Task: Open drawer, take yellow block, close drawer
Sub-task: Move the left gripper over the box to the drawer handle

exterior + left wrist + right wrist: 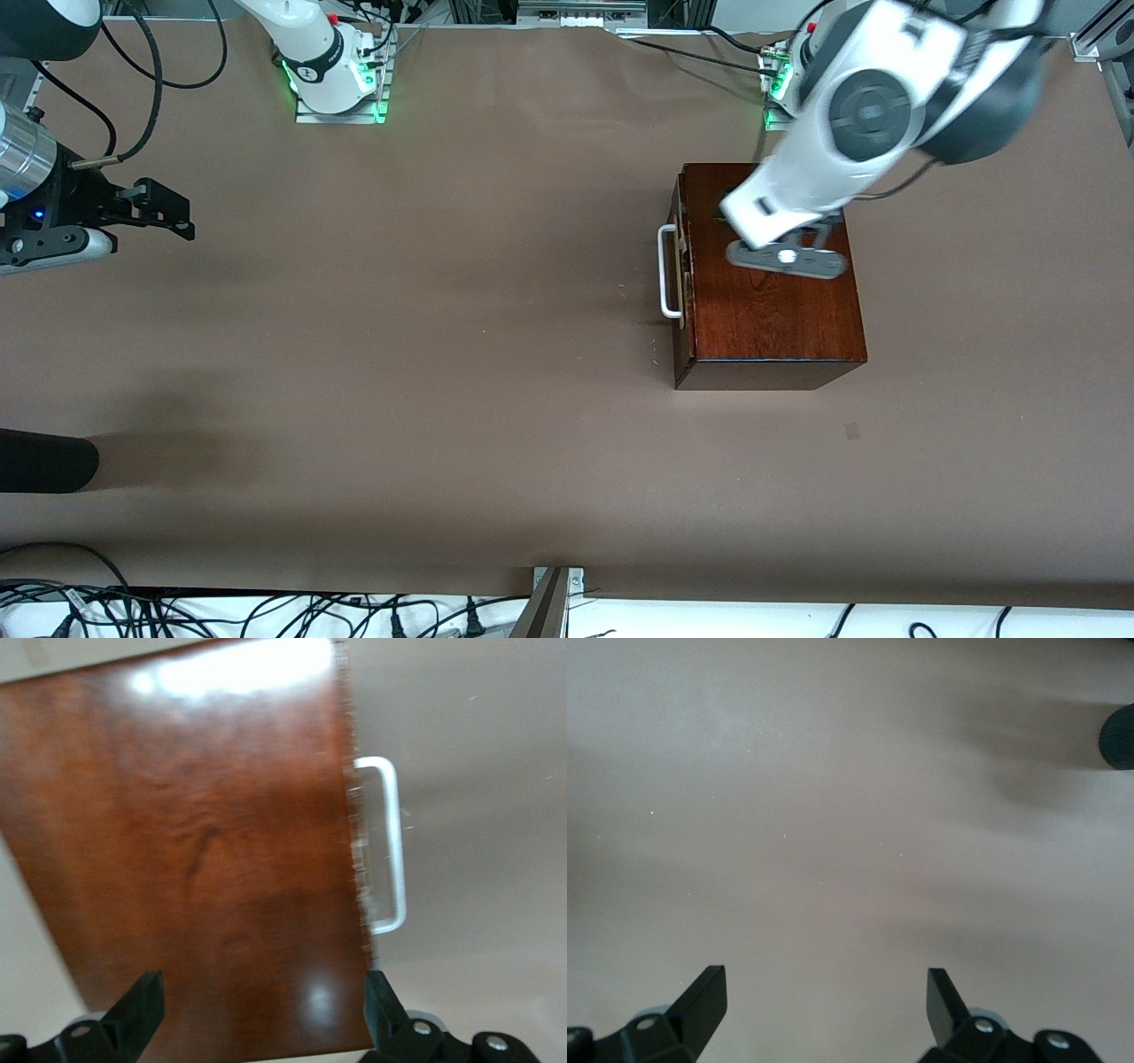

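Drawer: pushed into the dark reddish-brown wooden box, which stands toward the left arm's end of the table; its white bar handle faces the right arm's end.
Yellow block: not visible.
Left gripper: over the box top, fingers spread wide, holding nothing.
Right gripper: over bare table at the right arm's end, waiting, fingers wide apart, empty.

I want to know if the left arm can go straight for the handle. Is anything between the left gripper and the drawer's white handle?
Nothing visible is. The left gripper, fingers open, hangs over the top of the wooden box; the white handle of the drawer, which looks shut, faces bare table. The right gripper waits open at the right arm's end.
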You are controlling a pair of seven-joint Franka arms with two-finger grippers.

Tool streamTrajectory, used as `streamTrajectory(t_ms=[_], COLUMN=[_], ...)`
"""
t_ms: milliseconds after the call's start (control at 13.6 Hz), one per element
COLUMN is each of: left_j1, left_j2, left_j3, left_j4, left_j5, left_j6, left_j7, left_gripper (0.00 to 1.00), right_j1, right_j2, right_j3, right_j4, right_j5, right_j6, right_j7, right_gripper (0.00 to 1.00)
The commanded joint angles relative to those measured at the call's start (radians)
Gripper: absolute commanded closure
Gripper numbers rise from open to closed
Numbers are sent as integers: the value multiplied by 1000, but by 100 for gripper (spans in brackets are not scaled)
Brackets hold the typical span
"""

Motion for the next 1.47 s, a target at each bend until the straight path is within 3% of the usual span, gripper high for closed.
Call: streamTrajectory(t_ms=[0, 220, 588, 1396], left_j1=[-88, -169, -275, -261], left_j2=[122, 162, 234, 233], left_j3=[2, 5, 4, 7], left_j4=[131, 114, 85, -109], left_j5=[-1, 16, 180, 257], left_j6=[-16, 38, 65, 300], left_j7=[-133, -256, -314, -334], left_gripper=[0, 0, 0, 0], right_j1=[-17, -17, -17, -17], right_j2=[-19, -19, -19, -20], right_j3=[18, 18, 17, 20], right_j4=[-2, -2, -2, -2], right_j5=[8, 8, 8, 8], right_j6=[-5, -5, -12, -16], right_j7=[12, 10, 10, 12], right_gripper=[0, 0, 0, 0])
